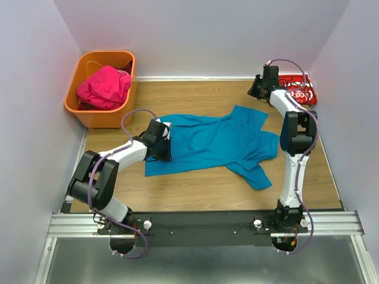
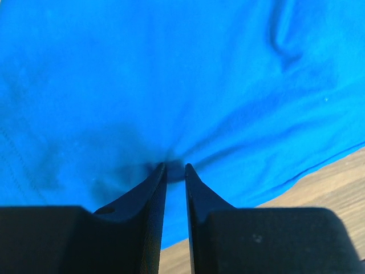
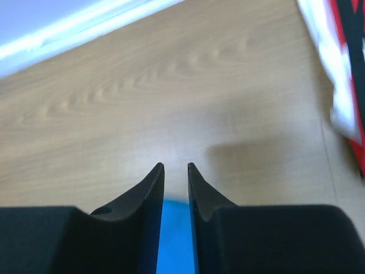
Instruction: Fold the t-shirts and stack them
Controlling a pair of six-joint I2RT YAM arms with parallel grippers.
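Overhead view looks down; wrist views skim table point(image 1: 195, 192).

A: You're looking at the teal-blue t-shirt point(image 1: 207, 145): soft matt cloth, wrinkling finely.
B: And you're seeing the table point(image 1: 195, 189) showing smooth, grained wood, while the basket point(image 1: 86, 109) is gleaming faintly like orange plastic

2 arms, left arm point(image 1: 127, 152) & right arm point(image 1: 290, 174): white tube links w/ black joint housings, thin purple cables point(image 1: 126, 118) looping alongside; black tapered fingers point(image 2: 145, 200); bases on black plate point(image 1: 201, 229), silver slotted alu rail point(image 1: 77, 223).
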